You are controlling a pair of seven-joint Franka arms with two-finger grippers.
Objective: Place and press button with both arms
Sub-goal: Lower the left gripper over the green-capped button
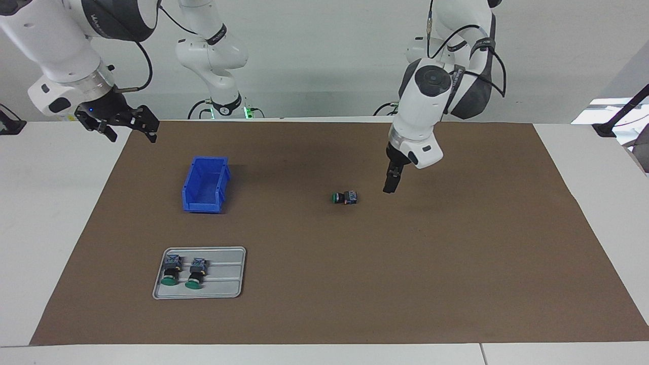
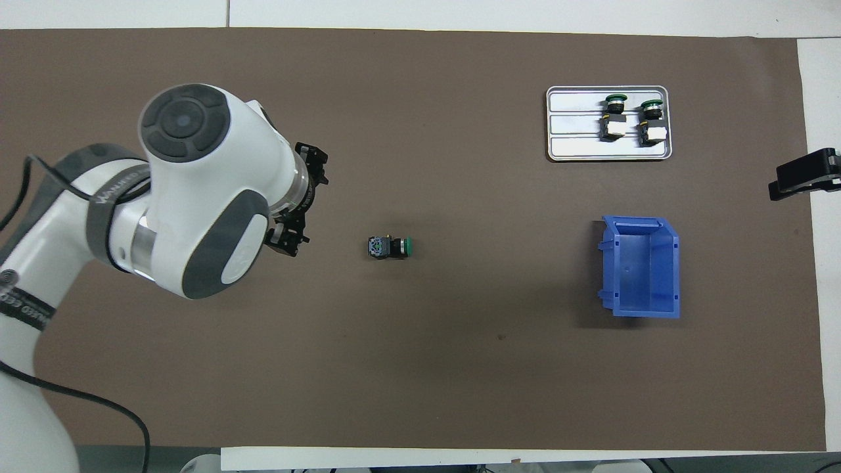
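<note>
One button (image 1: 345,197) (image 2: 389,247) lies on its side on the brown mat (image 1: 456,284), its green cap pointing toward the right arm's end of the table. My left gripper (image 1: 391,185) (image 2: 307,200) points down, well above the mat. It is a short way from the button's contact-block end, toward the left arm's end. It is open, holds nothing and is apart from the button. My right gripper (image 1: 129,133) waits raised over the mat's edge at the right arm's end, open and empty.
A blue bin (image 1: 205,183) (image 2: 640,266) stands open-topped toward the right arm's end. Farther from the robots than the bin, a grey tray (image 1: 225,276) (image 2: 571,125) holds two more green-capped buttons (image 1: 172,268) (image 1: 196,271) lying side by side.
</note>
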